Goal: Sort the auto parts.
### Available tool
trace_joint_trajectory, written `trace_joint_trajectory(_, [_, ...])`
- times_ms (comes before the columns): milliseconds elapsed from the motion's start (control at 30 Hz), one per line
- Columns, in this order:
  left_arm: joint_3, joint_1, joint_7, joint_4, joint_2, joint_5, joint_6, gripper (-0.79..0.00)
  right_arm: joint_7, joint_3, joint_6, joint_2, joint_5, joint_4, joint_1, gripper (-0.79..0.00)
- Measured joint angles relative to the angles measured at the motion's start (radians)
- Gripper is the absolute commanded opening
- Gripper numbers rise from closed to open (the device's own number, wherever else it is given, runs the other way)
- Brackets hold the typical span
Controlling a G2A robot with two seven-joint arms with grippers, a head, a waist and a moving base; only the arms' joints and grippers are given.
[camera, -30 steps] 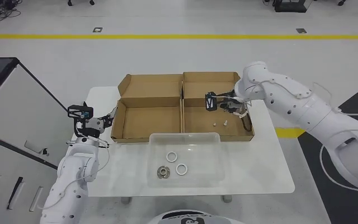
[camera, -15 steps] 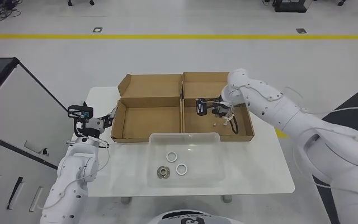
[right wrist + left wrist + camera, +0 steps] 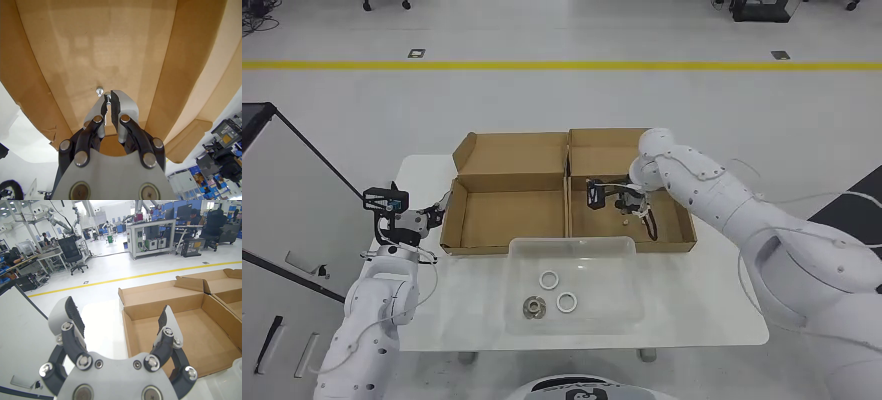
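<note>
You look partway through the sort. Your right gripper (image 3: 108, 98) is low inside the right box (image 3: 592, 226), which sits at 1 o'clock from the clear bin (image 3: 617, 300). Its fingers are pinched tight on a small bolt (image 3: 108, 102). A second bolt (image 3: 99, 91) lies on the box floor just beside the fingertips, so bolts seem to go in this box (the held one is not let go yet). Three parts wait in the clear bin: two white rings (image 3: 544, 280) near the middle and a metal hub (image 3: 532, 307) at 8 o'clock from them. You can see no part on the brown floor of the left box (image 3: 504, 215), at 11 o'clock from the bin, so the rings or the hub probably belong there. Your left gripper (image 3: 119, 308) hangs at 9 o'clock from the left box, near the edge of the table (image 3: 712, 300). Its fingers are spread wide and hold nothing. The bolt needs setting down, and those three bin parts need moving.
</note>
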Motion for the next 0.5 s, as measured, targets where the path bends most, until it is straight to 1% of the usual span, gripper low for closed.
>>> trace_joint_trajectory(233, [0.000,0.000,0.000,0.000,0.000,0.000,0.000,0.000,-0.035,0.000,-0.009,-0.039,-0.030,0.076,-0.009,-0.785])
trace_joint_trajectory(500, [0.000,0.000,0.000,0.000,0.000,0.000,0.000,0.000,-0.067,0.000,-0.021,-0.073,-0.054,0.143,-0.013,-0.785])
